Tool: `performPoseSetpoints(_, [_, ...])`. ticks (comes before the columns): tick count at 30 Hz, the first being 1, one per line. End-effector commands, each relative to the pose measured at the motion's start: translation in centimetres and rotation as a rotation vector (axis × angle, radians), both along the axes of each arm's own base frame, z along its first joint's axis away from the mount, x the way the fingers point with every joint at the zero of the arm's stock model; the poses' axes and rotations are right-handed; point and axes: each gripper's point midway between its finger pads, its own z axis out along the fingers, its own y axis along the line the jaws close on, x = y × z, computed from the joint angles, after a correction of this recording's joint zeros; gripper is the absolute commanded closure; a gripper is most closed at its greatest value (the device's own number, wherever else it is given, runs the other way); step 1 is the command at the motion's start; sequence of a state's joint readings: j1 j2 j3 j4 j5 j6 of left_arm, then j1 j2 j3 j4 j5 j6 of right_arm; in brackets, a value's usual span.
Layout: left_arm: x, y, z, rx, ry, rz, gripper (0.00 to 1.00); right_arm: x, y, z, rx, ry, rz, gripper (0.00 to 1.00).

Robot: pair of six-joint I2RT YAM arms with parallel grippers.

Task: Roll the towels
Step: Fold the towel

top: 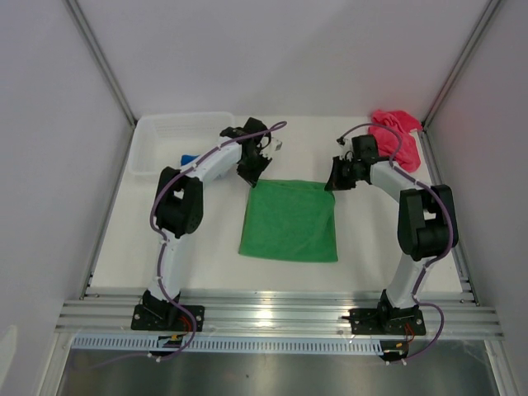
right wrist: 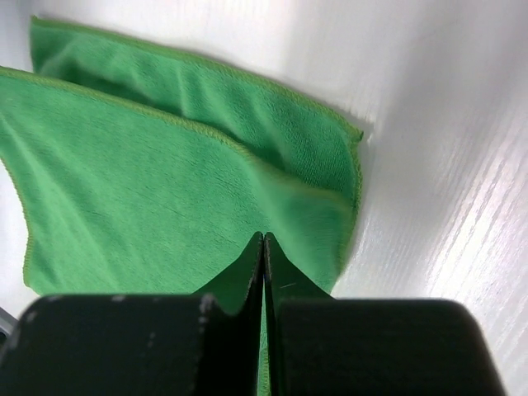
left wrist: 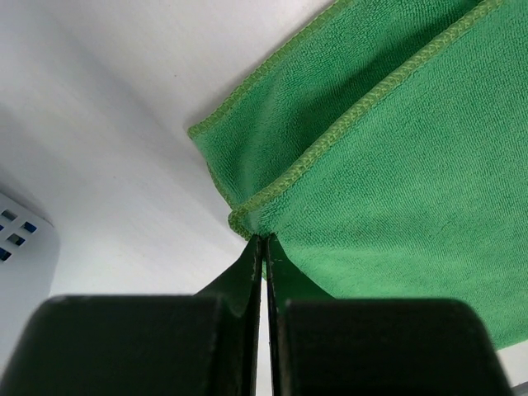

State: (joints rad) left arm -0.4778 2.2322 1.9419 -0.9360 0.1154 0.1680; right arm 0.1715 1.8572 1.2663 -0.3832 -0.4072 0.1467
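Observation:
The green towel (top: 289, 221) lies flat on the table's middle, with a doubled layer along its far edge. My left gripper (top: 254, 175) is shut on its far left corner; the left wrist view shows the jaws (left wrist: 264, 239) pinching the hemmed corner of the green towel (left wrist: 396, 165). My right gripper (top: 334, 183) is shut near the far right corner, with the green towel (right wrist: 124, 190) below the closed tips (right wrist: 263, 238). The pink towel (top: 396, 132) lies crumpled at the back right. A bit of the blue towel (top: 188, 158) shows by the basket, behind the left arm.
A white plastic basket (top: 165, 132) stands at the back left, its corner (left wrist: 16, 239) also in the left wrist view. Metal frame posts and white walls close in the table on both sides.

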Motion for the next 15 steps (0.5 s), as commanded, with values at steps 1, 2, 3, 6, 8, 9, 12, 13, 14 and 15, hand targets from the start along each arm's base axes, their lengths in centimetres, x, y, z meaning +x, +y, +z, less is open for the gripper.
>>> performPoseSetpoints(1, [0.4,-0.3,2.7,-0.023,-0.065,-0.007,0.99,1.7,0.1,3.5,0.022,-0.108,0.012,1.00])
performPoseSetpoints(2, [0.6,-0.4,3.0,-0.027,-0.079,-0.006,0.99,1.8,0.1,3.7,0.022,-0.115,0.012,1.00])
performPoseSetpoints(3, [0.7,-0.3,3.1,-0.026,-0.083,-0.002,0.99,2.0,0.0,3.8,0.021,-0.118,0.008,1.00])
performPoseSetpoints(6, [1.2,-0.6,3.6,-0.040,-0.110,-0.001,0.99,2.6,-0.4,4.0,0.017,-0.128,-0.009,1.00])
performPoseSetpoints(8, [1.3,-0.8,3.4,-0.043,-0.099,-0.003,0.99,2.8,-0.8,3.0,0.002,-0.105,-0.018,0.96])
performPoseSetpoints(9, [1.1,-0.8,3.1,-0.040,-0.086,-0.003,0.99,2.7,-0.8,2.5,-0.013,-0.093,-0.014,0.84])
performPoseSetpoints(12, [0.5,-0.9,2.3,-0.044,-0.051,-0.003,0.99,2.7,-0.3,1.1,-0.064,-0.075,0.007,0.68])
performPoseSetpoints(13, [0.6,-0.9,2.4,-0.046,-0.055,-0.003,0.99,2.7,-0.1,0.8,-0.073,-0.075,0.014,0.66])
performPoseSetpoints(14, [0.5,-0.9,2.3,-0.047,-0.051,-0.002,0.99,2.8,0.0,0.7,-0.086,-0.080,0.015,0.65])
performPoseSetpoints(15, [0.5,-0.9,2.3,-0.044,-0.051,-0.003,0.99,2.8,0.0,0.1,-0.126,-0.084,0.013,0.63])
